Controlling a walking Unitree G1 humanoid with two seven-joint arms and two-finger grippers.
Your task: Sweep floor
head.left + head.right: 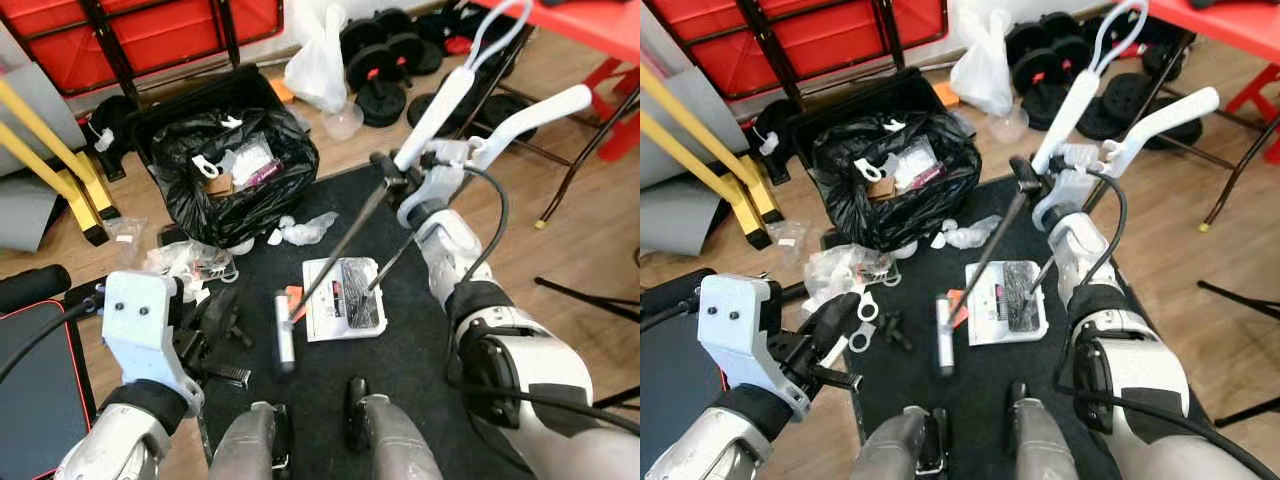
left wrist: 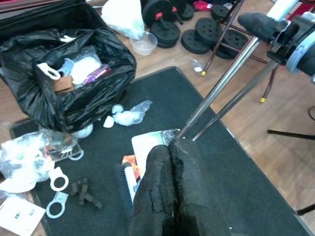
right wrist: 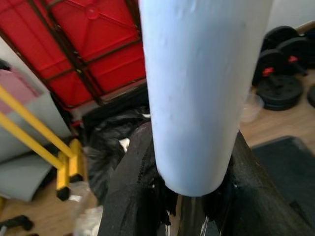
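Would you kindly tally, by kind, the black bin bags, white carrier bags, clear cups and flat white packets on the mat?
Black bin bag: 1
White carrier bag: 1
Clear cup: 1
Flat white packet: 1
Total: 4

You see two silver-grey arms with rounded, segmented shells and black joint bands. The left wrist block (image 1: 140, 325), at seven o'clock in your head view, is a pale flat plate with two dark screws. Black cables loop along the right forearm (image 1: 455, 250) at three o'clock. The gripper fingers (image 2: 167, 196) are black with a rough, textured surface. Two grey rounded legs (image 1: 385, 440) sit at six o'clock.
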